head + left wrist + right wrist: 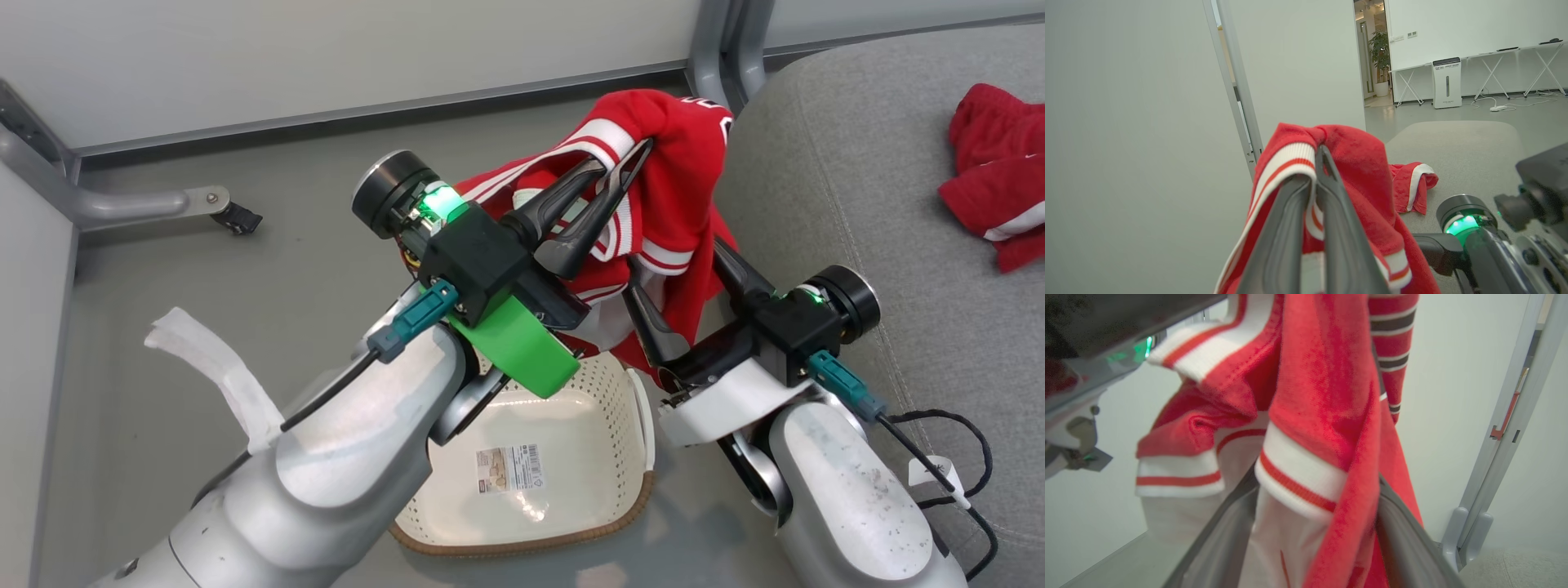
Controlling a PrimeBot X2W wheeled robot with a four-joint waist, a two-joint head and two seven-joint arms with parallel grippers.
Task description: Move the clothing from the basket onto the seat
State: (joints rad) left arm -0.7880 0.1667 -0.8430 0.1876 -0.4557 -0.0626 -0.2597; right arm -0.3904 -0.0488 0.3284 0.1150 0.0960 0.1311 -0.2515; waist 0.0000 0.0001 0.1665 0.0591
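**A:** Status?

**B:** left claw (pixel 641 155) is pinched tight on the striped trim of the jersey (pixel 686 163), which hangs off it. The basket (pixel 522 543) sits below the claw with no red showing inside. The shorts (pixel 992 180) lie on the seat (pixel 857 163), well right of the claw.

**A:** Right side?

**B:** right claw (pixel 673 269) is spread wide with a finger on each side of the hanging cloth. No grip.

**A:** Suggest carrying it right and keeping the tail above the cushion's rounded edge. The metal post (pixel 718 41) stands just beyond the claw. There's open cushion before the shorts.
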